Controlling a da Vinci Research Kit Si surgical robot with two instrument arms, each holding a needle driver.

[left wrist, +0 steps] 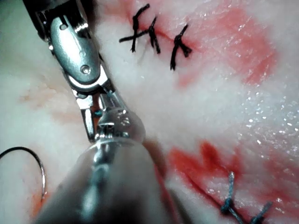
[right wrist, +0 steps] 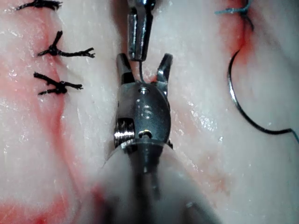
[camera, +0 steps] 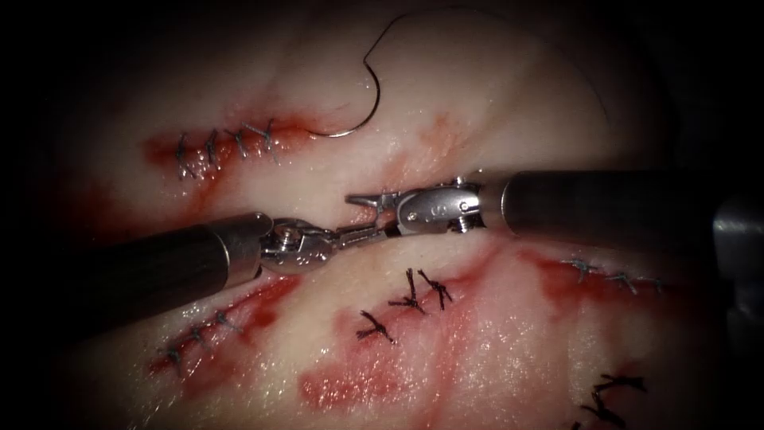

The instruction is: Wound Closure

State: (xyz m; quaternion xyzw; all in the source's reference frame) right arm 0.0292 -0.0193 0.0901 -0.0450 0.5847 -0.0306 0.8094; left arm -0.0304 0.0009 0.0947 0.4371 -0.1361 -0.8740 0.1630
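Needle (camera: 362, 111) lies free on tissue (camera: 477, 95) beside upper stitched cut, thread (camera: 446, 20) trailing; right end effector (camera: 364, 199) spread, holding nothing; left end effector (camera: 374, 232) clenched, grasp cannot be told.

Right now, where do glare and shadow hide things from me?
Endoscope view: the edges fall into shadow, but the needle lies lit and free on the tissue beside the upper-left stitched cut, held by neither tool; the right gripper is open and empty. Left wrist view: wet glints on the tissue. Right wrist view: glare on the right gripper; what the left gripper holds is unclear.
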